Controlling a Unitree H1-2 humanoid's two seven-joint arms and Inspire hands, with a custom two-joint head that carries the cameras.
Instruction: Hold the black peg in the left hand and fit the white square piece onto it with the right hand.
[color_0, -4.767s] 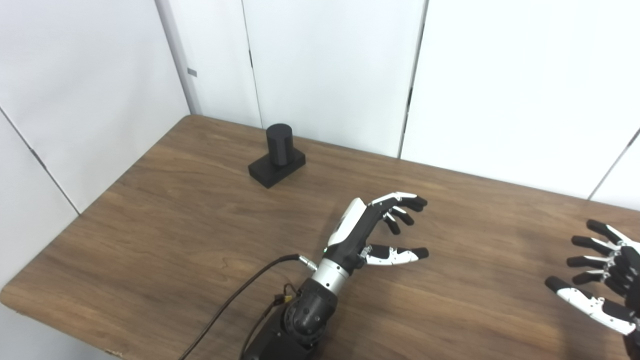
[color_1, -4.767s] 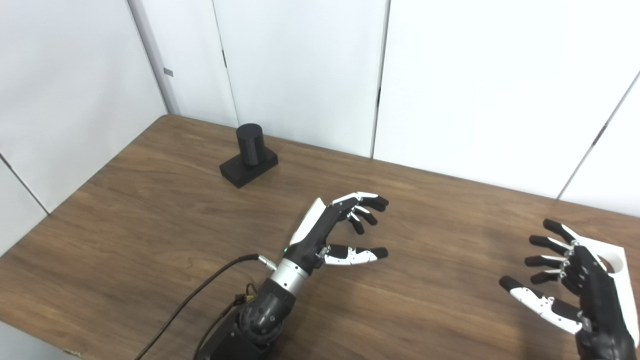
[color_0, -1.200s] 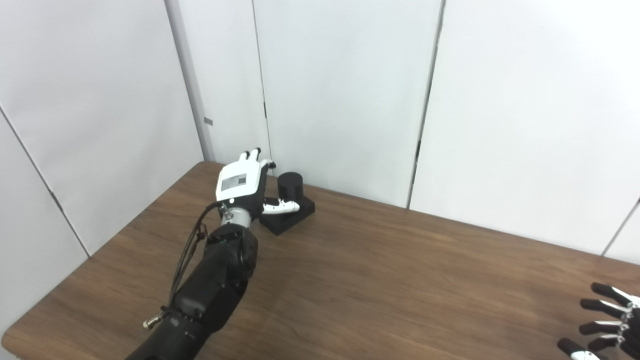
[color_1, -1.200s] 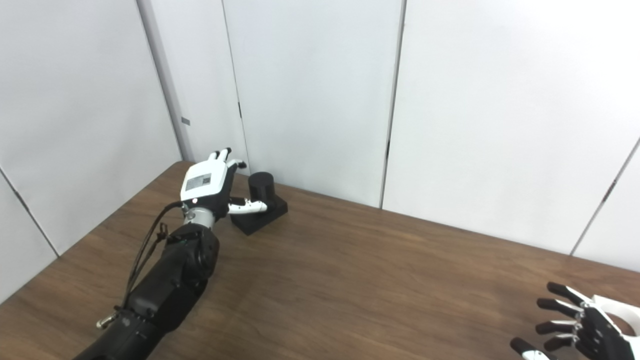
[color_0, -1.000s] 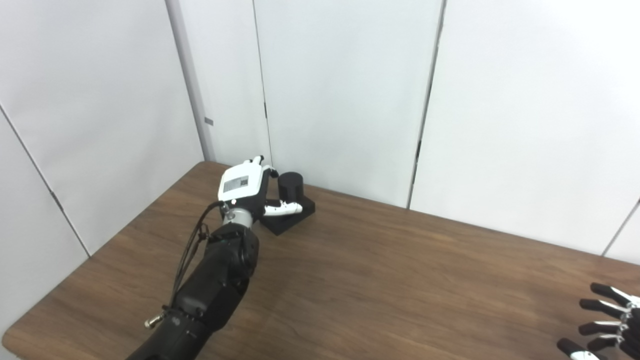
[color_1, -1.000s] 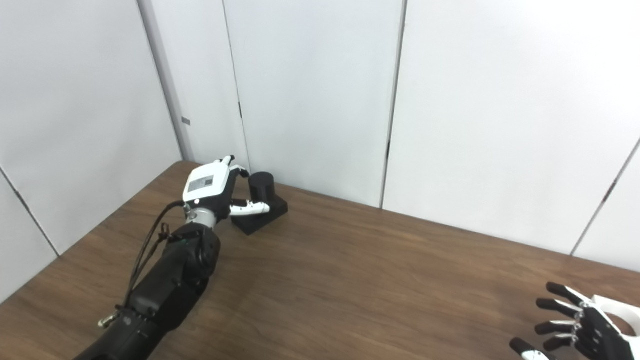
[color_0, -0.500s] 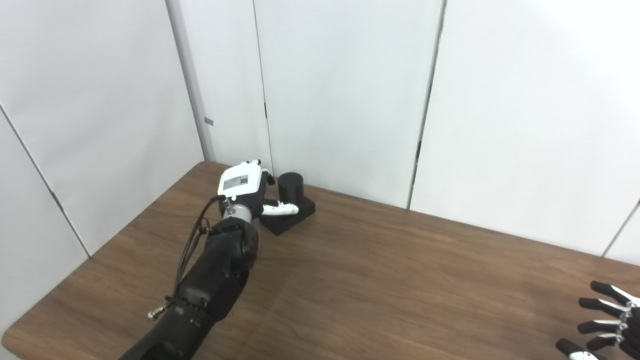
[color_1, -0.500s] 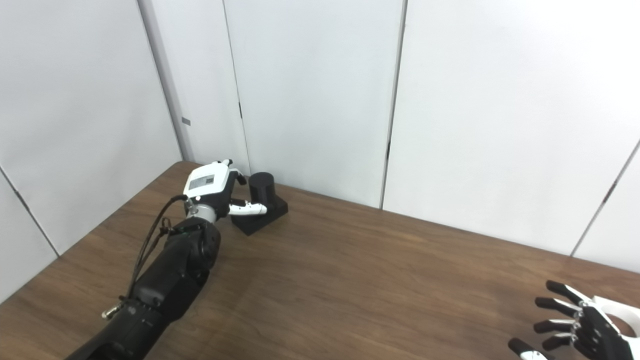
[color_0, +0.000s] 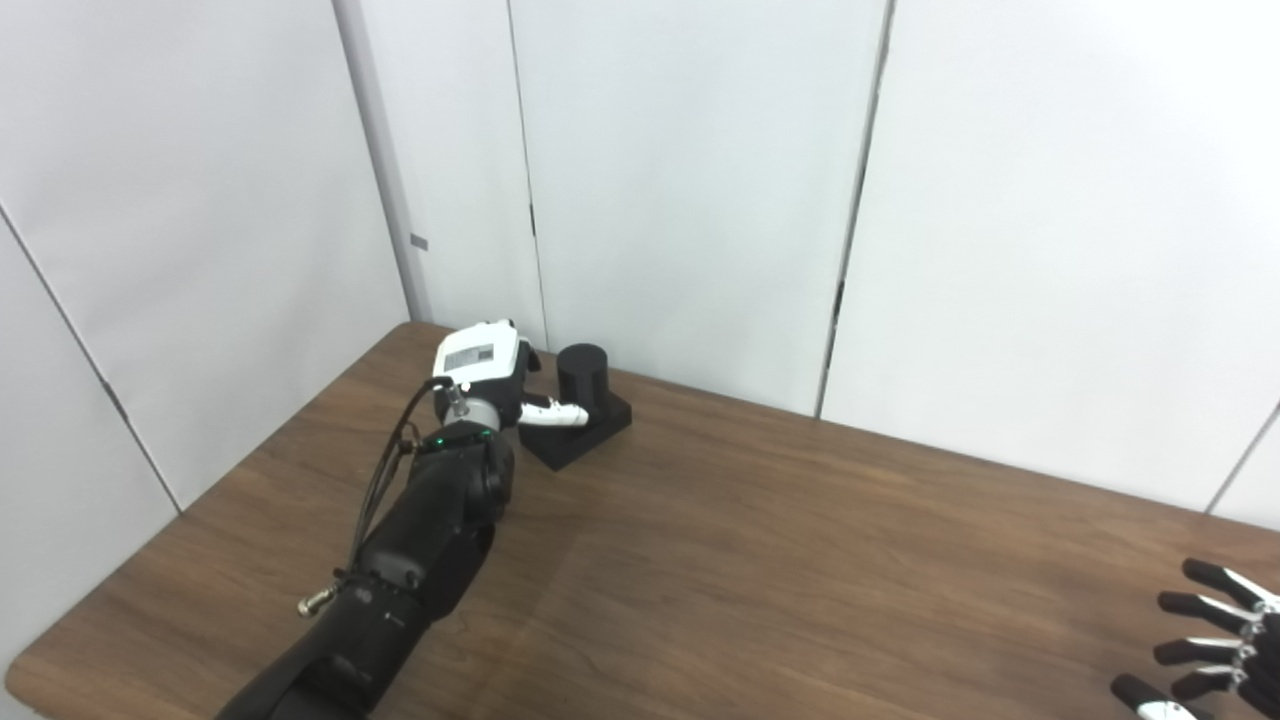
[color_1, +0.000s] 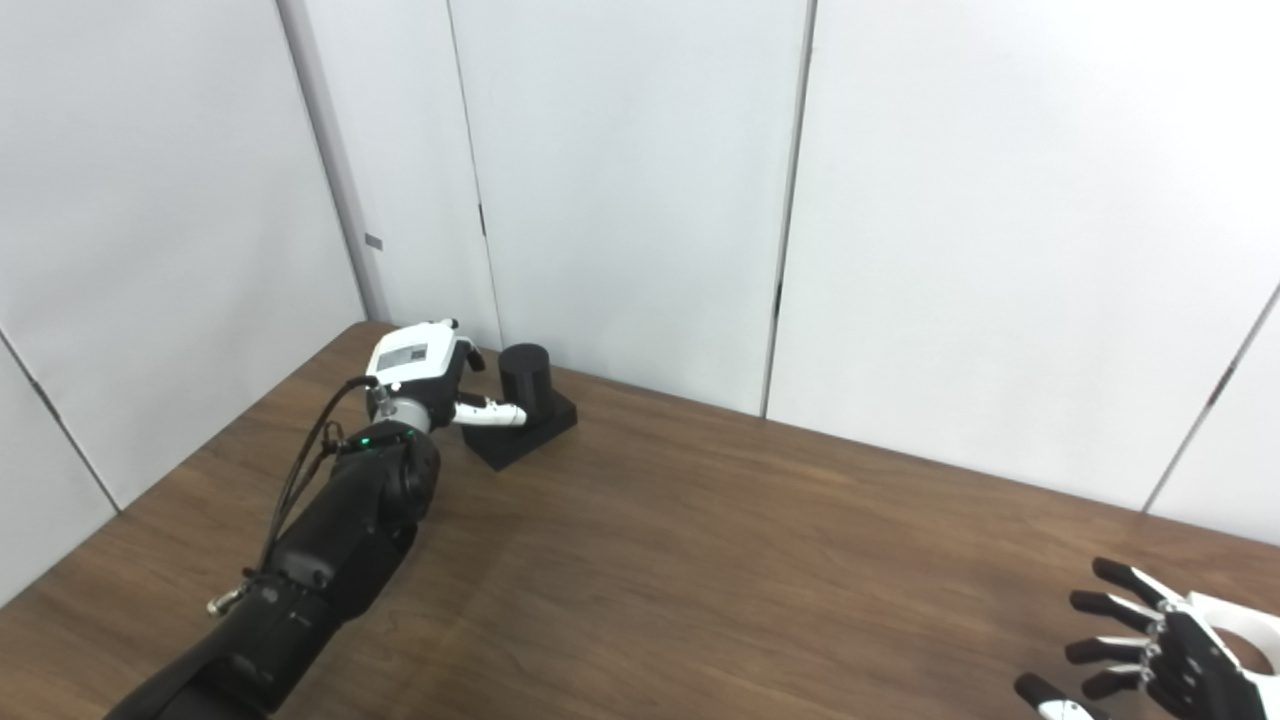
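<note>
Your left hand (color_0: 482, 362) has stayed beside the black peg (color_0: 581, 373) over the last second, thumb laid across its base, fingers not yet clenched on it; so the grasp is close, not made. The peg stands at ten o'clock on the table (color_0: 760, 560). At four o'clock your right hand (color_1: 1170, 660) waits spread above the white square piece (color_1: 1245, 632).

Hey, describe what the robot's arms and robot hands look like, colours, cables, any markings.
The left arm is bulky matte black, with thin black cables looping along it, a small green light and a silver wrist ring. The left robot hand has a white back plate bearing a grey label. The right robot hand shows black fingers with white segments.
</note>
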